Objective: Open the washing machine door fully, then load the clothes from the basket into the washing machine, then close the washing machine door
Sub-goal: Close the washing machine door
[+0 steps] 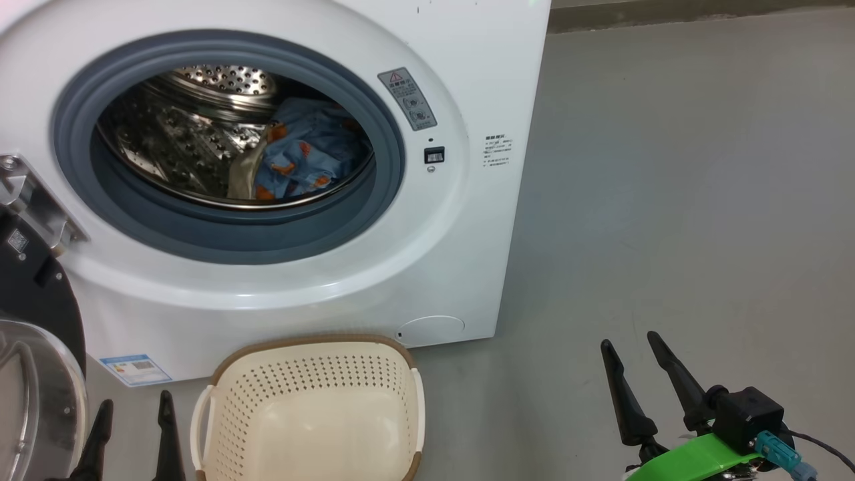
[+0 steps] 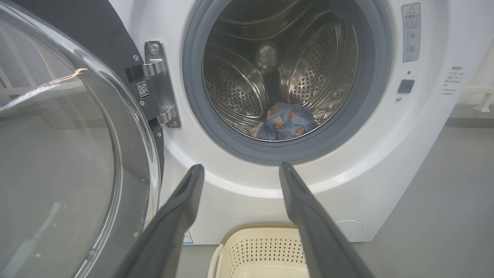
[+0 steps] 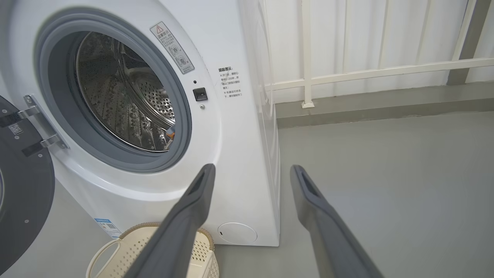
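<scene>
Both grippers sit lowest in the head view: the left gripper (image 1: 135, 399) is at the lower left, its two dark fingers spread wide with nothing between them, and the right gripper (image 1: 630, 346) is at the lower right over the grey floor (image 1: 668, 200), likewise spread wide and holding nothing. Just to the right of the left gripper stands the basket (image 1: 314, 342), on the floor close against the foot of the washing machine (image 1: 481, 60) and below its round opening. The washing machine door (image 1: 30, 300) is swung open to the left on its metal hinge (image 1: 33, 200), with its glass bowl (image 1: 33, 401) just beside the left gripper. The clothes (image 1: 307, 153) lie inside the steel drum (image 1: 187, 127), toward its right side and behind the grey-blue seal (image 1: 220, 234); the blue garment with orange figures shows most, with a cream fold (image 1: 244, 175) at its left edge. From the left wrist view the open fingers frame the lower rim of the opening, with the clothes low in the drum beyond them. From the right wrist view the right gripper points past the machine's front right corner, apart from it
</scene>
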Tool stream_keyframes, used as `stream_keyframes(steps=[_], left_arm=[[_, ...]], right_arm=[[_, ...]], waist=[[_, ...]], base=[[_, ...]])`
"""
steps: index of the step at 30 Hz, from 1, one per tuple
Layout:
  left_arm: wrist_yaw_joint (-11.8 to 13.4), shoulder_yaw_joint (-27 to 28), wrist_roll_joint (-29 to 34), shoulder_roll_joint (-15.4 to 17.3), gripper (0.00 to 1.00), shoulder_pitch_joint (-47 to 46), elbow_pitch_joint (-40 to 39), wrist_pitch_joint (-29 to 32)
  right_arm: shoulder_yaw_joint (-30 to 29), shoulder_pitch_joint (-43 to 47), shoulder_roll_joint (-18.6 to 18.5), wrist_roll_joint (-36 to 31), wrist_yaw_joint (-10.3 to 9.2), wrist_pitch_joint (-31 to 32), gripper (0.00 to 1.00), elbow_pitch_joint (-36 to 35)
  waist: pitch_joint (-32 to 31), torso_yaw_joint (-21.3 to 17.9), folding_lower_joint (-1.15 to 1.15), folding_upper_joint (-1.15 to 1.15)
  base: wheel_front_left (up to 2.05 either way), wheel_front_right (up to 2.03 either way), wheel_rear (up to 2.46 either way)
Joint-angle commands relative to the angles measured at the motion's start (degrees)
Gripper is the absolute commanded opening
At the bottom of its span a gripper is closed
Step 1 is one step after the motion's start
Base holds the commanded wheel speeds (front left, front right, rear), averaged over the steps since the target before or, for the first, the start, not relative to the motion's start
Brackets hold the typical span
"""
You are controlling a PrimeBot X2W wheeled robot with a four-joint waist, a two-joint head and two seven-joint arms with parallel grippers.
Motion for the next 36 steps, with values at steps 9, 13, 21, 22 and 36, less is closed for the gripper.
stream_keyframes(steps=[9, 13, 21, 22, 36], left_arm=[[-1.1, 3.5, 1.1, -0.1, 1.00, -3.1, -0.7, -0.4], [-1.4, 3.8, 1.5, -0.3, 1.00, -3.1, -0.5, -0.4], [-2.1, 4.5, 2.2, -0.8, 1.00, -3.1, -0.5, -0.4], [-2.0, 4.6, 2.4, -0.8, 1.00, -3.1, -0.4, -0.4], [-3.0, 5.3, 3.2, -1.5, 1.00, -3.7, 0.3, -0.4]], right_arm=[[1.7, -1.8, 0.0, -0.3, 0.09, -0.3, 1.00, -1.3], [1.8, -1.6, 0.0, -0.2, 0.09, -0.3, 1.00, -1.2], [1.9, -1.3, 0.0, -0.2, 0.09, -0.3, 1.00, -1.1], [1.9, -1.3, 0.0, -0.1, 0.09, -0.3, 1.00, -1.1], [1.8, -1.3, 0.0, 0.3, 0.09, -0.3, 1.00, -0.8]], waist=[[0.0, 0.0, 0.00, 0.00], [-0.2, 0.0, 0.00, 0.00], [-0.6, 0.0, 0.00, 0.00], [-0.6, -0.1, 0.00, 0.00], [-0.6, 0.1, 0.00, 0.00]], base=[[0.00, 0.00, 0.00], [0.00, 0.00, 0.00], [-0.05, 0.05, 0.00], [-0.40, 0.40, 0.00], [-1.36, 1.36, 0.00]])
